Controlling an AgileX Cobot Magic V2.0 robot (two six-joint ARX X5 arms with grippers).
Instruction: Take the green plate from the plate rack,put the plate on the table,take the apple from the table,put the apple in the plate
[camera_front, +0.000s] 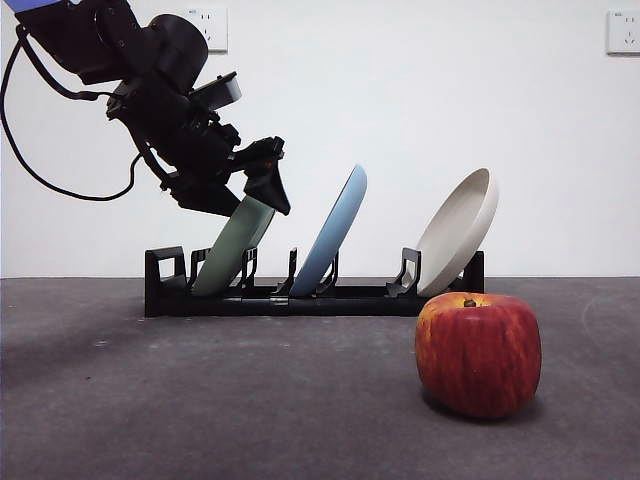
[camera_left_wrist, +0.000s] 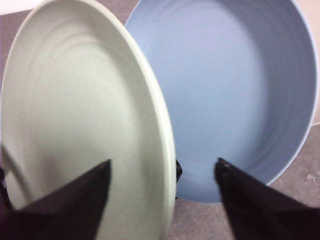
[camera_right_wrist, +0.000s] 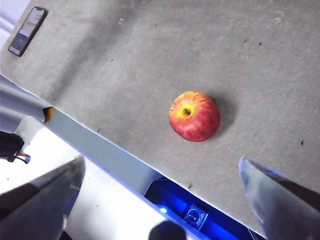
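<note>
Three plates lean in the long black plastic plate rack (camera_front: 300, 295) across the middle of the front view: the matte sage-green plate (camera_front: 232, 245) at the left end, a light blue plate (camera_front: 331, 232) next, and a cream-white plate (camera_front: 458, 230) at the right. All of them tilt the same way, since the upright holders only catch their lower edges.

The left pincer (camera_front: 262, 190) comes down from the upper left of the front view and sits right at the green plate's top rim. In its own wrist picture the jaws are spread wide, one on each side of that rim, with the plate's edge running up between them – so released, lined up to clamp, not gripping yet by the look of it. The blue plate stands just behind the far jaw, so there isn't much room on that side.

The big red apple (camera_front: 478, 353) with yellow patches sits on the dark grey counter (camera_front: 200, 400) at the lower right, in front of the rack and apart from it. Lots of bare counter to its left for setting the plate down.

The right pincer (camera_right_wrist: 160, 200) hangs high off to the side of the apple, jaws wide apart, holding nothing – just waiting, I'd guess.
</note>
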